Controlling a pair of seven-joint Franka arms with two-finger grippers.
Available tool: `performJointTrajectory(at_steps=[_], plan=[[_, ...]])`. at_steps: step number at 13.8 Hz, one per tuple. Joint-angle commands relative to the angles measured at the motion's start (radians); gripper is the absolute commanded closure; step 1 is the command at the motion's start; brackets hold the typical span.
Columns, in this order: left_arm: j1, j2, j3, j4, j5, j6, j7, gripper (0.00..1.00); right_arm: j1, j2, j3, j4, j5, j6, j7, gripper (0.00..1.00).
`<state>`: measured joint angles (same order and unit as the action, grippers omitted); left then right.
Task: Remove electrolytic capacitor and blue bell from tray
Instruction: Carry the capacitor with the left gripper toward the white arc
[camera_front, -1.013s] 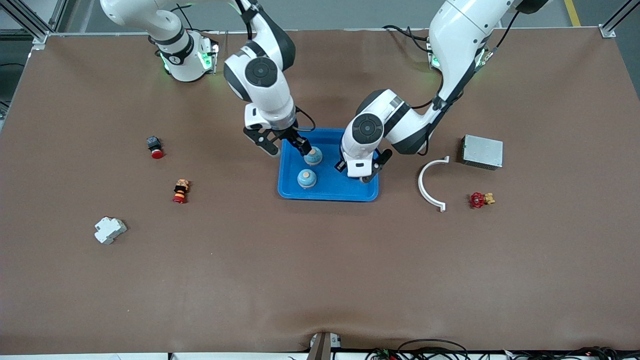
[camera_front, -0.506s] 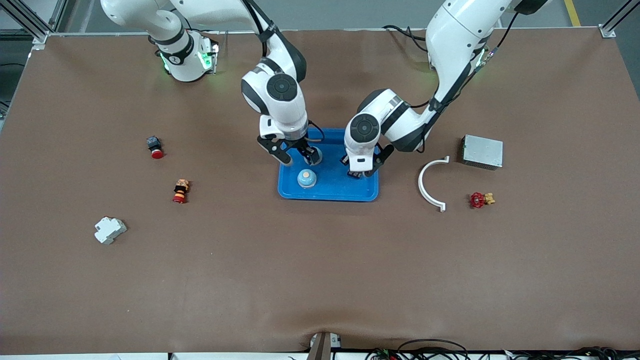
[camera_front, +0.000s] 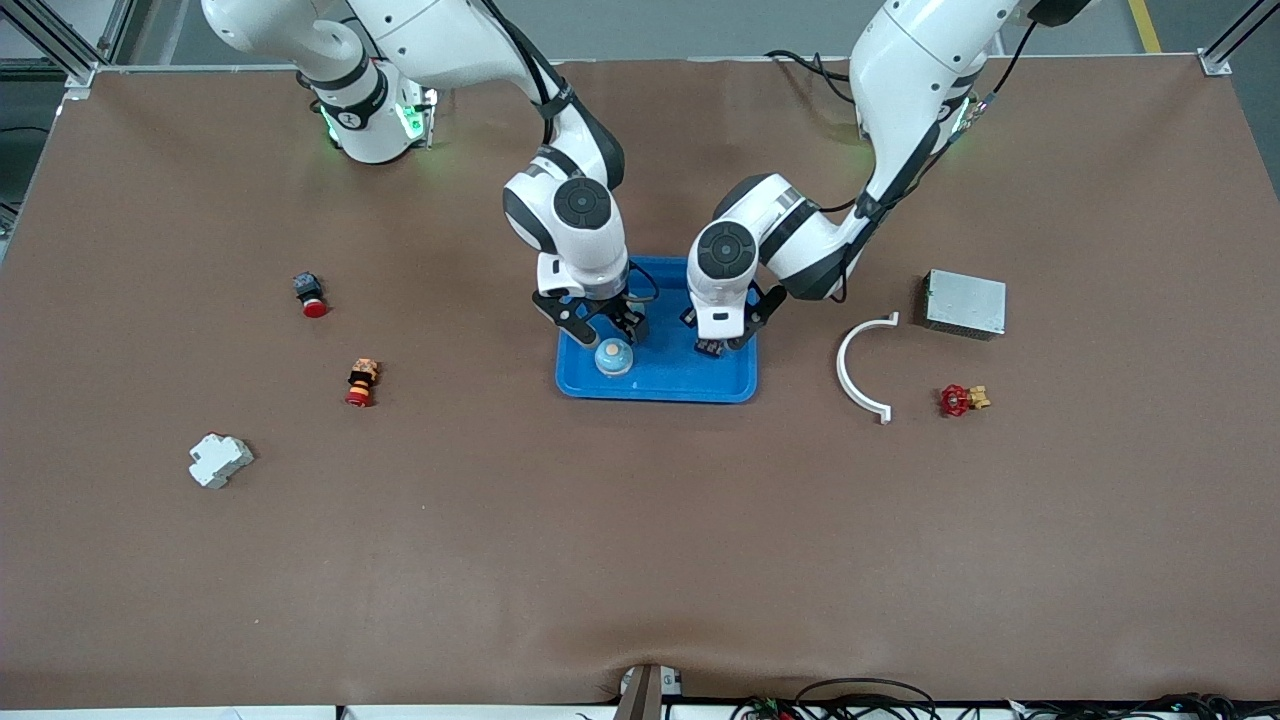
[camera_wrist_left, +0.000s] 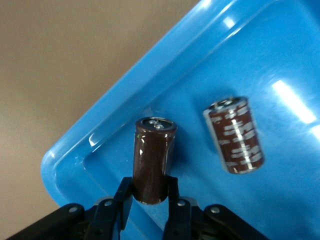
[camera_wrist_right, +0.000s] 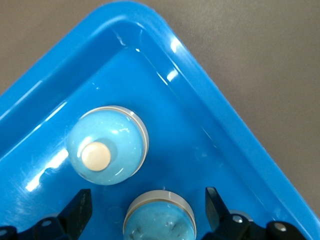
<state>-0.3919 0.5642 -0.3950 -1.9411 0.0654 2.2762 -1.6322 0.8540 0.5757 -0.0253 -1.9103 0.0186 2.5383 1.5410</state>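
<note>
A blue tray (camera_front: 655, 393) sits mid-table. My right gripper (camera_front: 600, 325) is low over the tray, open, with its fingers standing apart on either side of a light-blue bell (camera_wrist_right: 159, 220) on the tray floor. A second bell (camera_front: 614, 357) stands beside it, also in the right wrist view (camera_wrist_right: 107, 145). My left gripper (camera_front: 715, 345) is shut on a brown capacitor (camera_wrist_left: 154, 160), held over a corner of the tray (camera_wrist_left: 100, 135). A second capacitor (camera_wrist_left: 234, 135) lies in the tray next to it.
Toward the right arm's end lie a red push button (camera_front: 310, 295), a red-and-orange switch (camera_front: 360, 382) and a white breaker (camera_front: 218, 460). Toward the left arm's end lie a white curved clip (camera_front: 862, 368), a grey metal box (camera_front: 965, 303) and a red valve (camera_front: 960, 400).
My right gripper came down into the tray, open. My left gripper shifted slightly in the tray and closed on the capacitor.
</note>
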Motion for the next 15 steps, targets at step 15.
performJointTrajectory(at_steps=[15], plan=[[0.392,-0.394,0.007,-0.258,0.142,-0.155,0.301,1.00,0.076,0.053,-0.016,0.031,-0.023,-0.007,0.054,0.23]])
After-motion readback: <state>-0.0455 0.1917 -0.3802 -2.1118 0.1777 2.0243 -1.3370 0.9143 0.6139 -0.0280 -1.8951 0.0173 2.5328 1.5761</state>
